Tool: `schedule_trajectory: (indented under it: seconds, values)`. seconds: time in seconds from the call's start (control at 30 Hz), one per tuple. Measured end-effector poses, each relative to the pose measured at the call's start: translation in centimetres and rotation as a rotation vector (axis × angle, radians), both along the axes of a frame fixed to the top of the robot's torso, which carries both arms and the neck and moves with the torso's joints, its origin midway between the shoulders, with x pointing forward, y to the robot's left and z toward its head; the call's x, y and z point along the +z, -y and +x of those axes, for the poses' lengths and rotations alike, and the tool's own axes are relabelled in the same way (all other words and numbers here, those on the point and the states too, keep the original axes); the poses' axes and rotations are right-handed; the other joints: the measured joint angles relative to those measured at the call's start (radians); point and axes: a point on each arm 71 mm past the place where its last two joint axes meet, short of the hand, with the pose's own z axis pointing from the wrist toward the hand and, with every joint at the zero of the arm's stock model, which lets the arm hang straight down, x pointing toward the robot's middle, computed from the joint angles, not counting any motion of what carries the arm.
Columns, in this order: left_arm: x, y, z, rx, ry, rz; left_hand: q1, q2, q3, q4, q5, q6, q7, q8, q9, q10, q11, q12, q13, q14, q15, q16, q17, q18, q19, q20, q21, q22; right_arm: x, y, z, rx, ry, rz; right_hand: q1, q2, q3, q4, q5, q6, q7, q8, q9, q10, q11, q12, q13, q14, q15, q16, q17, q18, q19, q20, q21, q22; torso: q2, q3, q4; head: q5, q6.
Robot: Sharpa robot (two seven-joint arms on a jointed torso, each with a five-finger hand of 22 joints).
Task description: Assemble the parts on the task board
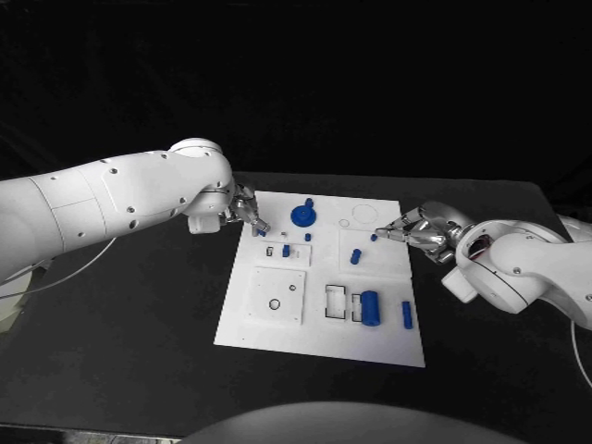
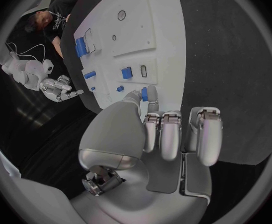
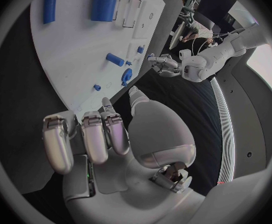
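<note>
Head view: black table (image 1: 136,324) around task board (image 1: 283,328).

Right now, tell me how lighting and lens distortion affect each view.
Head view: dim surroundings, the white task board stands out brightly against the black table, edges straight. Left wrist view: fisheye bends the board's edges. Right wrist view: same bending, pale glare at the circle's rim.

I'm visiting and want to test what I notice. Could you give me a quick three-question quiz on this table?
1. True or false: the board is white.
2. Which hand is nearest the big round blue part? A) left hand B) right hand
3. Fill in: the parts are coloured ____.

Key: 1 true; 2 A; 3 blue.
</note>
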Motion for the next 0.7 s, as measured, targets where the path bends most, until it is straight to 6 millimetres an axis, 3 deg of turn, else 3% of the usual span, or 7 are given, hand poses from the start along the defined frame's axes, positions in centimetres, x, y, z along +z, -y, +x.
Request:
schedule_trajectory:
  seconds: [0.7]
  values:
    - [-0.6, 1.6, -1.4, -0.027, -0.061, 0.084, -0.004, -0.004, 0.011, -0.003, 0.000, 0.002, 0.002, -0.004, 0.001, 0.002, -0.002, 0.000, 0.000, -0.001, -0.006, 0.000, 0.000, 0.000, 0.000, 0.000, 0.000, 0.000, 0.2, -0.1, 0.0, -0.001, 0.019, 0.010, 0.000, 0.000, 0.000, 0.000, 0.000, 0.000, 0.000, 0.000, 0.000, 0.000, 0.000, 0.000, 0.000, 0.000, 0.000, 0.000, 0.000, 0.000, 0.000, 0.000, 0.000, 0.001, 0.001, -0.0008, -0.0020, 0.007, -0.004]
